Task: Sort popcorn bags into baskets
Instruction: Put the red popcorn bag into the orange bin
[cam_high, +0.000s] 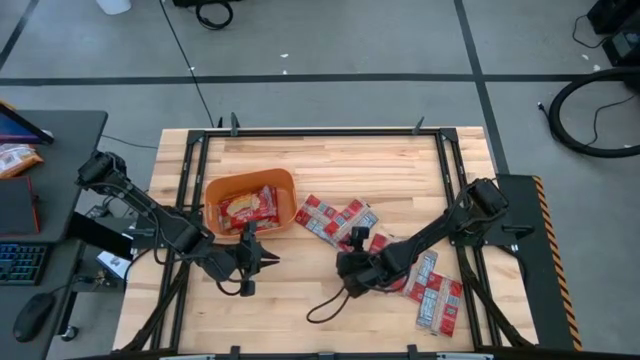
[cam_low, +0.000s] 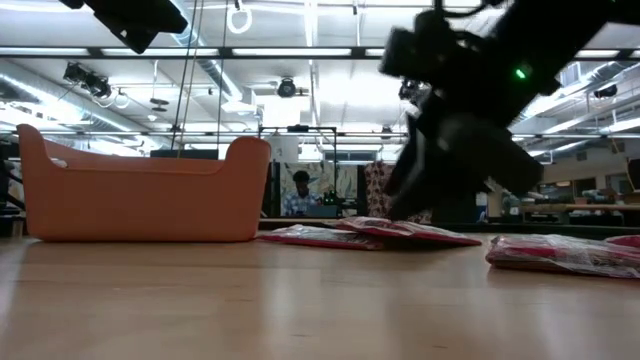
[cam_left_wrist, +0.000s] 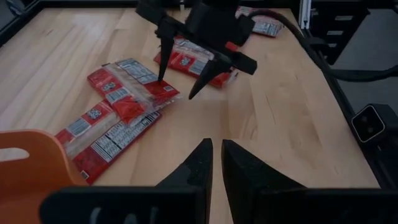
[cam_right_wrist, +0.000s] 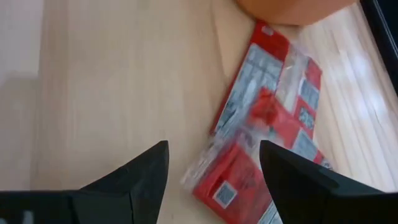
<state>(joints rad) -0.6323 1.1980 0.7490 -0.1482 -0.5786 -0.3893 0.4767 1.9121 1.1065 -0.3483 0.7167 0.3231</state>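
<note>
The right gripper (cam_right_wrist: 211, 171) stands wide and empty, fingers straddling the end of a bag at the edge of a loose heap of bags (cam_right_wrist: 273, 118); it probably spreads this wide to take a flat packet by its edge; in the high view it (cam_high: 352, 272) hangs low at the middle of the table (cam_high: 330, 160), the heap (cam_high: 335, 217) just ahead of it; more bags (cam_high: 438, 295) lie under its arm near the right edge; the left gripper (cam_left_wrist: 216, 163) is narrow, nearly shut, holding nothing, parked by the tub (cam_high: 250, 205), seemingly waiting; the tub already holds a couple of bags (cam_high: 252, 207), so sorting looks barely begun; most bags lie flat and overlapped, which may make picking out one awkward.
</note>
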